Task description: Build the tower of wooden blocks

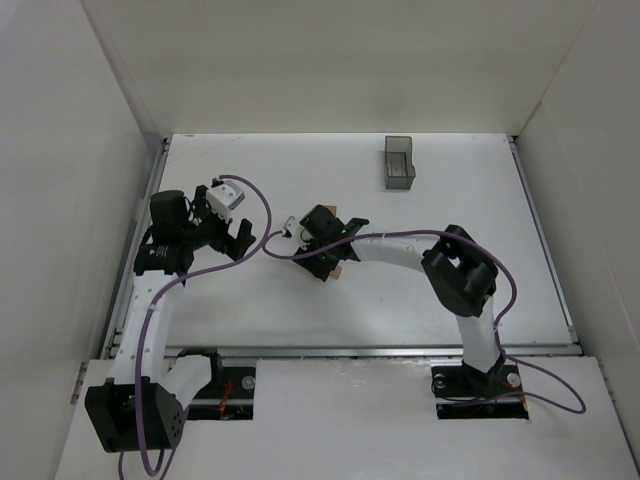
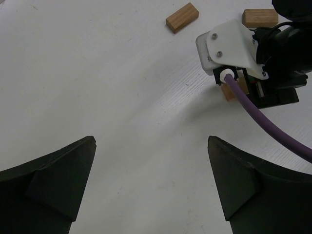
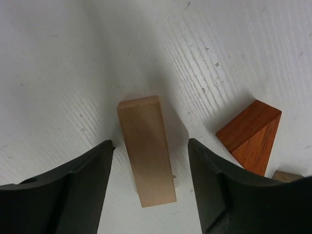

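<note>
In the right wrist view a pale tan rectangular block (image 3: pixel 146 151) sits on the white table between the fingers of my right gripper (image 3: pixel 150 146). The jaws are open, with a gap on each side of the block. An orange triangular piece (image 3: pixel 251 136) lies just right of the right finger, and the corner of another tan piece (image 3: pixel 287 176) shows beside it. My left gripper (image 2: pixel 151 141) is open over bare table, left of the right gripper (image 1: pixel 322 258). Two more tan blocks (image 2: pixel 182 17) (image 2: pixel 261 17) lie beyond it.
A translucent dark grey bin (image 1: pixel 399 162) stands at the back right of the table. White walls close in the table on the left, the back and the right. The right arm's purple cable (image 2: pixel 265 124) runs across the left wrist view.
</note>
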